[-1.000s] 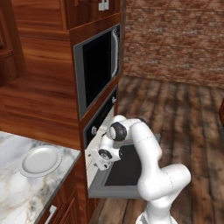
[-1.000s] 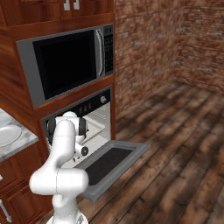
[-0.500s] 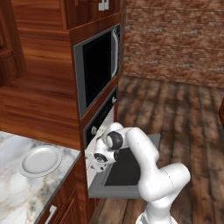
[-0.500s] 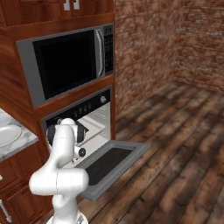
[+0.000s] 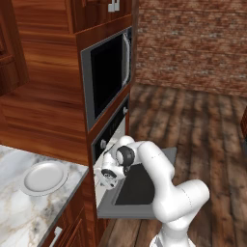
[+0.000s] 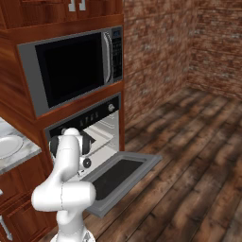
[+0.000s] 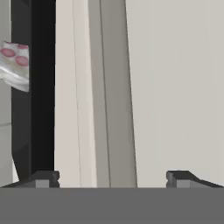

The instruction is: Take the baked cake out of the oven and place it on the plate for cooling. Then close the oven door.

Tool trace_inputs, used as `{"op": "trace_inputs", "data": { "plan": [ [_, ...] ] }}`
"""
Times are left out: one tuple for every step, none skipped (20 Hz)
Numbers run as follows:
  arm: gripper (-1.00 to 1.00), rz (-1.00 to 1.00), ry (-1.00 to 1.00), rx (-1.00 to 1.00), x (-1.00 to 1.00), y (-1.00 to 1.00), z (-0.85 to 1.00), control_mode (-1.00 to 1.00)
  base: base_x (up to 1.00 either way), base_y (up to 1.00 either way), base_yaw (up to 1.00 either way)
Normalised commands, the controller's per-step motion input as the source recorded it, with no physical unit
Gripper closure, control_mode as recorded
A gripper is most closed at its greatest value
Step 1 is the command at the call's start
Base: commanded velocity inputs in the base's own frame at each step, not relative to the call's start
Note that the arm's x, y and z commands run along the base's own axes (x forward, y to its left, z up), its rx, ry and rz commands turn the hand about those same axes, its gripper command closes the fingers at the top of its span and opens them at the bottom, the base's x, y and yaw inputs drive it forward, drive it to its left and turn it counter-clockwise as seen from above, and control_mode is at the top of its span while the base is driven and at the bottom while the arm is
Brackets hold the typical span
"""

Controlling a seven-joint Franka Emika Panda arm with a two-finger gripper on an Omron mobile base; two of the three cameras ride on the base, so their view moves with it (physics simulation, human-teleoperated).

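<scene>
- While the door [image 5: 140,185] hangs flat open in front of the oven [image 6: 97,137], the arm is bent over and reaching into the pale cavity from the front.
- Hand [image 7: 113,177] is spread wide, two dark fingertips [image 7: 43,178] far apart at the bottom of the hand view, nothing between them. In the left base view the wrist sits right at the cavity mouth, just above the door's inner edge.
- Cake [image 7: 15,65] shows in the hand view as a small white piece with red spots, way off at the left edge, beside a dark vertical strip. It's well apart from the fingertips, not touched. Pretty blurry, so I can't tell exactly what it's resting on.
- Most of what the hand faces is plain beige oven wall with a grey strip running up it.
- Plate [image 5: 45,177] sits on the marble worktop [image 5: 19,217] left of the oven, bare. In the right base view just a slice of it peeks in at the left edge.
- Microwave [image 6: 75,66] is right above the oven, shut, vertical handle on its right side.
- Oven knob row is visible just over the cavity in both base views.
- Wooden floor [image 6: 189,160] and a brick wall [image 5: 193,43] behind.
</scene>
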Motion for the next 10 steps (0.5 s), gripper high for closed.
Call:
{"op": "trace_inputs", "data": {
  "plan": [
    [1.00, 0.00, 0.00, -0.14, 0.00, 0.05, -0.21, -1.00, 0.00, 0.00, 0.00],
    [1.00, 0.00, 0.00, -0.14, 0.00, 0.01, -0.19, -1.00, 0.00, 0.00, 0.00],
    [1.00, 0.00, 0.00, -0.17, 0.00, 0.00, -0.19, -1.00, 0.00, 0.00, 0.00],
    [1.00, 0.00, 0.00, -0.17, 0.00, 0.00, -0.18, -1.00, 0.00, 0.00, 0.00],
    [1.00, 0.00, 0.00, -0.17, 0.00, 0.00, -0.16, -1.00, 0.00, 0.00, 0.00],
    [1.00, 0.00, 0.00, -0.17, 0.00, -0.04, -0.15, -1.00, 0.00, 0.00, 0.00],
    [1.00, 0.00, 0.00, -0.17, 0.00, -0.16, -0.13, -1.00, 0.00, 0.00, 0.00],
    [1.00, 0.00, 0.00, -0.17, 0.00, -0.30, -0.14, -1.00, 0.00, 0.00, 0.00],
    [1.00, -0.01, 0.00, -0.17, 0.00, -0.39, -0.13, -1.00, 0.00, 0.00, 0.00],
    [1.00, -0.01, 0.00, -0.17, 0.00, -0.49, -0.11, -1.00, 0.00, 0.00, 0.00]
  ]
}}
